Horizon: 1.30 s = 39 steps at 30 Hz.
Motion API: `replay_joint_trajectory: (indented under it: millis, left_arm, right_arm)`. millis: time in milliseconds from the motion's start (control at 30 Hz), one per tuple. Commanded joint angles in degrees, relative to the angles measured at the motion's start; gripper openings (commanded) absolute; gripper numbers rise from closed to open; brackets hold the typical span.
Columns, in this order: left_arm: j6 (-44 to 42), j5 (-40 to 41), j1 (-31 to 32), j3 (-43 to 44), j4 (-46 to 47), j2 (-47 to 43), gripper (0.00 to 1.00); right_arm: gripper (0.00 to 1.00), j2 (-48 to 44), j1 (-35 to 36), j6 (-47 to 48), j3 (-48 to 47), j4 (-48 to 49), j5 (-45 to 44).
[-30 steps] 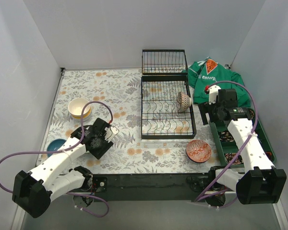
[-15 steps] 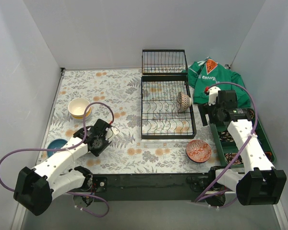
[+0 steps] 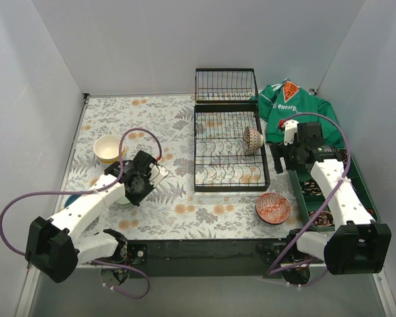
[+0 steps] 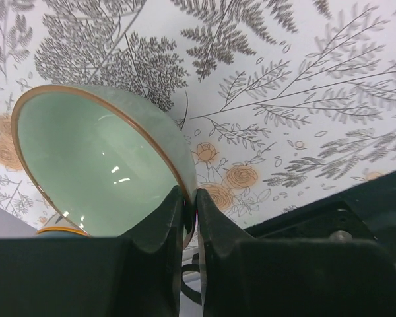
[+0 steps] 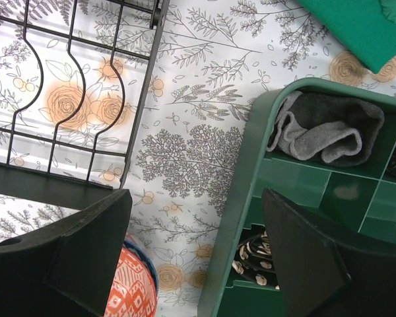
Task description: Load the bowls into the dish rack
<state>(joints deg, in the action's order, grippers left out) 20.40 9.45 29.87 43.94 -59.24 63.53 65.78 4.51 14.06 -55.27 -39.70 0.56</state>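
mint bowl (image 4: pixel 99 165) pinched — base hidden, perhaps lifted

Left gripper (image 4: pixel 189 201) closed onto mint bowl (image 4: pixel 99 165) rim (now tilted), arm shifted forward

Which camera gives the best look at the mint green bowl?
The left wrist view: the round mint green ceramic bowl sits close, rim pinched in the left gripper. From the top external view the left arm mostly hides it; the right wrist view misses it.
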Motion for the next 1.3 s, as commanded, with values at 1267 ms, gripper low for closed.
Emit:
replay_joint_trajectory:
  millis: [1267]
  left_arm:
    - [83.04,-52.34,0.45,28.29,108.46,48.69,0.00]
  right_arm:
    - [0.91,2.51,-0.73,7.20,-8.37,-4.33,-13.65]
